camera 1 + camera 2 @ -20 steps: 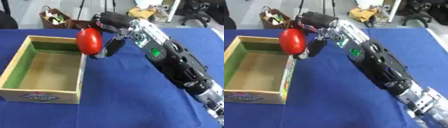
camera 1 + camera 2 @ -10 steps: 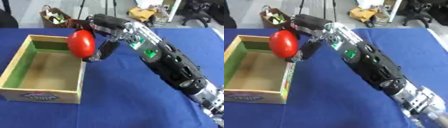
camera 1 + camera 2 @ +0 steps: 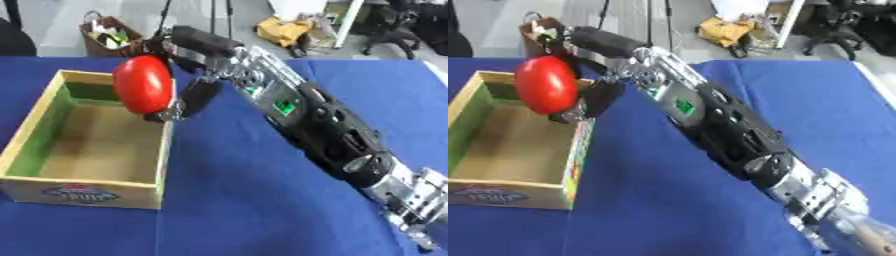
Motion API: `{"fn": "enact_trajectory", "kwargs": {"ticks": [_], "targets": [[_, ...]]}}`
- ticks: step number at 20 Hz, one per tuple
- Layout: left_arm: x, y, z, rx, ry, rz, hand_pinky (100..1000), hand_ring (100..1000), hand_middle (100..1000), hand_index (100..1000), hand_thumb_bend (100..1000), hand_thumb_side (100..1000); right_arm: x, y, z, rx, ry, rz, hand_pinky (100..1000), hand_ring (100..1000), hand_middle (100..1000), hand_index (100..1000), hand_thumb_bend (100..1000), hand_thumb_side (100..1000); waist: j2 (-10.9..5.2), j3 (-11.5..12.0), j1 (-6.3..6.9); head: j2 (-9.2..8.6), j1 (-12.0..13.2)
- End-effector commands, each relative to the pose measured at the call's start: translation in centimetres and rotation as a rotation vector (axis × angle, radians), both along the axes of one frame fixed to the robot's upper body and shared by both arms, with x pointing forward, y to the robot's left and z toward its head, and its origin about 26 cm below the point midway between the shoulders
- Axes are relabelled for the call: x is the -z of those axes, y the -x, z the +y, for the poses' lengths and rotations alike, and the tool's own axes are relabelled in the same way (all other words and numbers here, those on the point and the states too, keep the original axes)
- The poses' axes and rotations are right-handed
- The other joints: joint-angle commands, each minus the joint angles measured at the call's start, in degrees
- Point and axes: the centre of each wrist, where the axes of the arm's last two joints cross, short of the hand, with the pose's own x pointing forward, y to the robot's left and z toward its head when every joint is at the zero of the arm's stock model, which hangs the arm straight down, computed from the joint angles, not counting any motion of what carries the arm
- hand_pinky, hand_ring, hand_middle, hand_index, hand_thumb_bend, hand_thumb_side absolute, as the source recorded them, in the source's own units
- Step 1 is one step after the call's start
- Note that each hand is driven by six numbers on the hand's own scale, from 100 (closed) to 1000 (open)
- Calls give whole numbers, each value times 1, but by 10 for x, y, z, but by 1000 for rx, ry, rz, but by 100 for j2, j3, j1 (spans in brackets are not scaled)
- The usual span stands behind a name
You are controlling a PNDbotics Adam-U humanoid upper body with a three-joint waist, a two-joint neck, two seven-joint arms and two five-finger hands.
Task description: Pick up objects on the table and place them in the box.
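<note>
Red and glossy, the egg-shaped object (image 3: 142, 91) looks smooth-skinned and rigid, most likely a light plastic fruit or ball; I judge it slippery more than fragile, so it is best held across its broad middle, where curled fingers can wrap the widest part and not slide off a tapered end. Its surface is one even red with a soft highlight, taller than it is wide, and no stem or marking can be made out. It hangs in the air above the right-hand wall of the wooden box (image 3: 31, 137), partly over the bare interior, clear of the blue table (image 3: 227, 210). The right hand (image 3: 185, 95) reaches in from the right along its long black arm, fingers curled round the far side of the red object and the thumb below it, holding it. The left hand shows in neither view
</note>
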Motion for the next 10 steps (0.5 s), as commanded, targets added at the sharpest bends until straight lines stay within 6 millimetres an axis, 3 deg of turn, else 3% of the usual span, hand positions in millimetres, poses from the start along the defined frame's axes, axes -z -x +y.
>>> {"fn": "enact_trajectory", "kwargs": {"ticks": [1,7,10], "targets": [[-10,3,-4,23,-9,-42,187,463,542,676,100,865,-8,-2,-2,3,-17,-21,155,447,370,321,100,328,-117,40,28,-44,-85],[-12,3,-7,34,-9,-48,188,463,541,676,100,865,-1,-10,-5,35,-9,-49,167,459,384,352,100,334,-104,61,8,-87,-105],[-12,3,-8,38,-8,-52,188,463,541,676,100,864,1,-10,-4,35,16,-69,209,503,448,397,100,328,-98,68,7,-112,-107]]}}
